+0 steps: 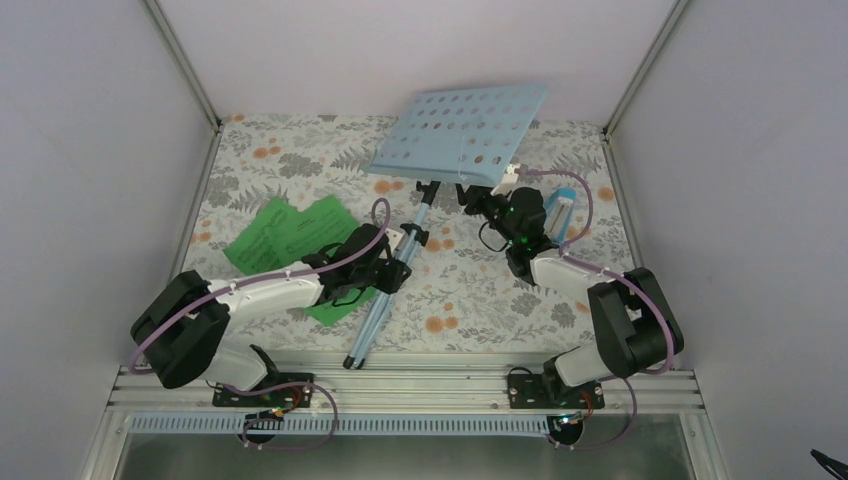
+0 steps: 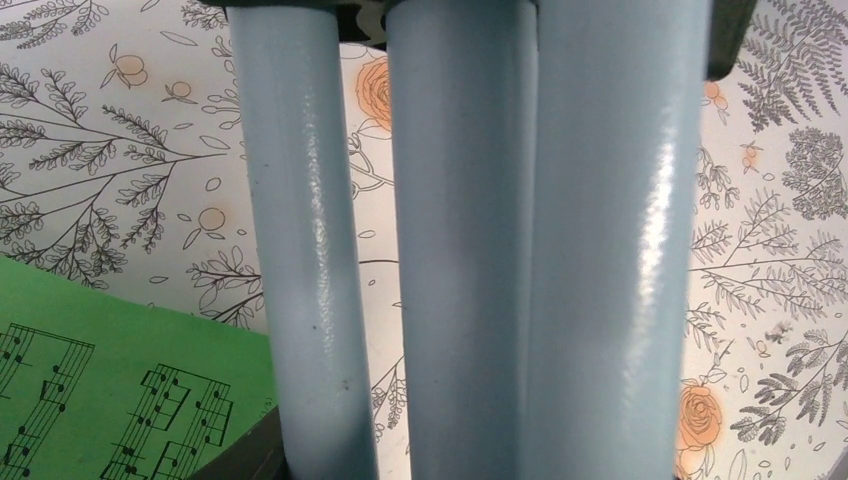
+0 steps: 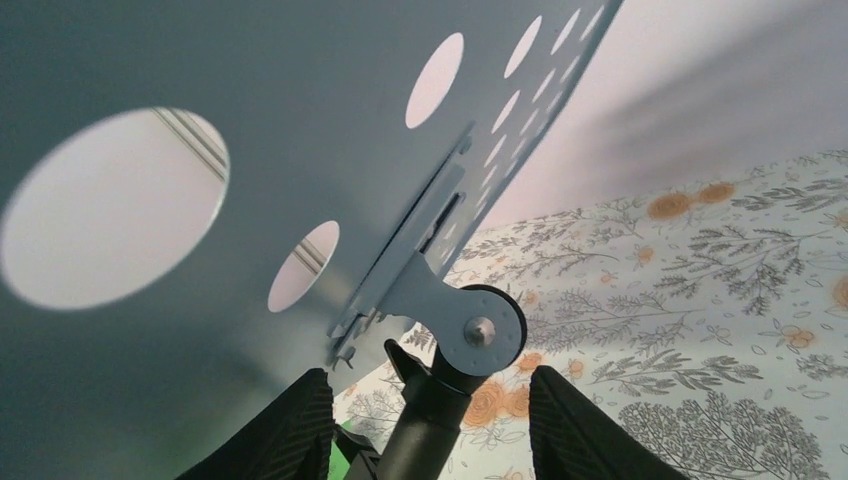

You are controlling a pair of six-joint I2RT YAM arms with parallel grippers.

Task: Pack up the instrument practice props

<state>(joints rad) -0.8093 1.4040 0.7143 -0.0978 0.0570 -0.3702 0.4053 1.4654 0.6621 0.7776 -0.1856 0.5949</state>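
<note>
Floral-print desk (image 1: 470,290) carries everything you're working with. The pale blue music stand (image 1: 465,130) is the biggest prop. It lies slanted across the middle of the desk, folded legs (image 1: 365,330) pointing at the near edge. Its perforated panel (image 3: 300,100) is up at the far side, tilted, underside facing your right wrist camera. Can't tell if the panel's low edge touches the desk.

Left arm (image 1: 270,290) reaches in from the left, over the green pages, to the legs. The right arm (image 1: 600,300) reaches in from the right to just under the panel.

Bright green sheet-music pages (image 1: 285,235) lie flat on the desk left of the stand, partly under your left arm, one corner just beside the legs. The small blue metronome (image 1: 563,212) with a white face is on the right side of the desk, just beyond the right wrist and partly hidden by it.

Left fingers (image 2: 240,455) clamp the bundle of three leg tubes. One dark finger sits against the leftmost tube, the other is mostly hidden behind the tubes.

Right fingers (image 3: 290,420) are spread, just short of the black neck (image 3: 430,420) below the round tilt joint (image 3: 480,330), touching nothing
</note>
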